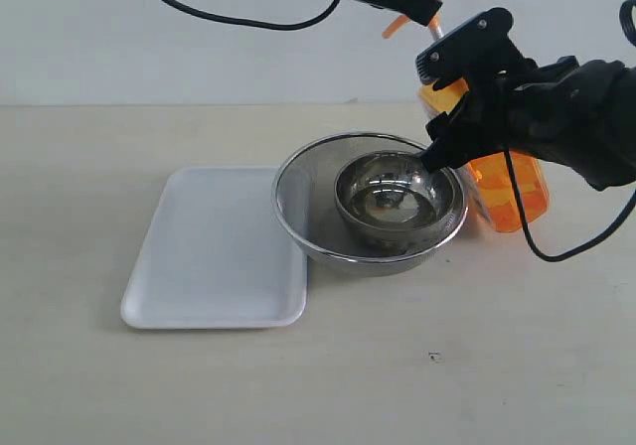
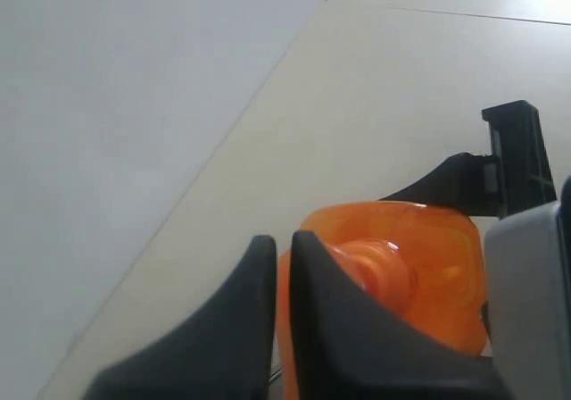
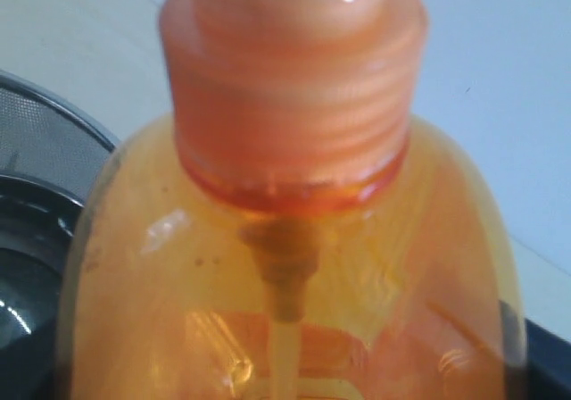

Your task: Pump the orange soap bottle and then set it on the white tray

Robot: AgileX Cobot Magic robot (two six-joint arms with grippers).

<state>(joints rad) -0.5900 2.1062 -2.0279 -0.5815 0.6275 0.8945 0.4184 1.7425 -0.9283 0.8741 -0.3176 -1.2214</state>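
The orange soap bottle point(image 1: 509, 191) stands tilted at the right, just behind the steel strainer. My right gripper point(image 1: 449, 105) grips its upper body, one finger on each side. In the right wrist view the bottle's neck and ribbed collar point(image 3: 290, 105) fill the picture and the fingers show dark at the lower left and right edges. My left gripper point(image 1: 415, 0) is shut and sits on top of the pump head, whose orange nozzle point(image 1: 396, 26) sticks out to the left. In the left wrist view its fingertips point(image 2: 284, 245) meet above the bottle's shoulder point(image 2: 428, 257). The white tray point(image 1: 214, 251) lies flat at the left, bare.
A round steel mesh strainer point(image 1: 303, 202) with a steel bowl point(image 1: 397, 199) inside sits between tray and bottle, its rim overlapping the tray's right edge. Black cables hang from both arms. A pale wall runs along the back of the beige table.
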